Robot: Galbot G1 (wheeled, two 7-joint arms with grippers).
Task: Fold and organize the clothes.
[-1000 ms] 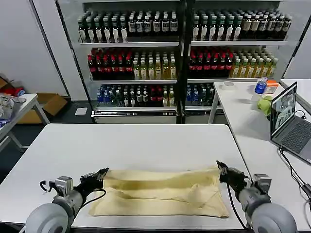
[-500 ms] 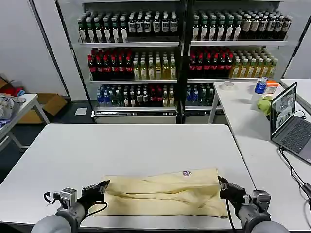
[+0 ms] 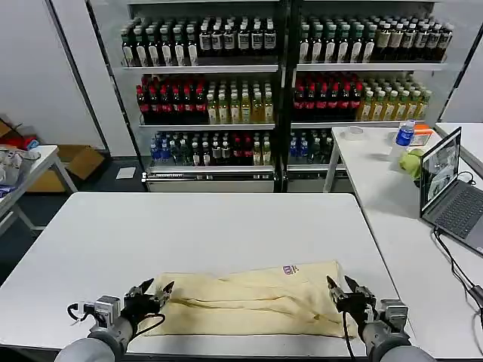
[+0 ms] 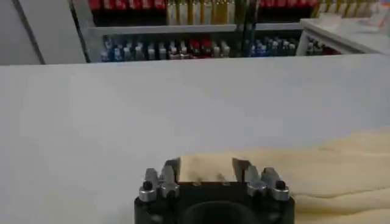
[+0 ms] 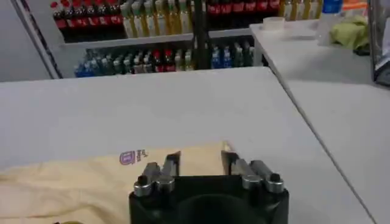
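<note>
- Left gripper (image 3: 155, 289) low at the near left of the white table (image 3: 189, 226), fingers spread apart, tips at the left end of the T-shirt (image 3: 249, 302); nothing clamped between them
- Left wrist view: the two fingertips (image 4: 172, 167) stand apart over the cream fabric's edge (image 4: 304, 176), bare tabletop (image 4: 152, 103) past them
- Right gripper (image 3: 341, 287) low at the near right, fingers likewise apart, tips at the shirt's right end
- Right wrist view: its fingers (image 5: 172, 162) are open, with the shirt's corner (image 5: 201, 159) lying between and under them; whether the pads touch the cloth cannot be told
- T-shirt lies flat, folded into a long band across the table's near edge, spanning from one gripper to the other
- A small purple label (image 3: 290, 269) shows on the band's far edge, right of centre; also seen in the right wrist view (image 5: 130, 157)
- Soft creases run along the band's length
- Beyond the table: shelves of bottles (image 3: 279, 83)
- To the right, a second table (image 3: 392, 196) with a laptop (image 3: 445, 185)
</note>
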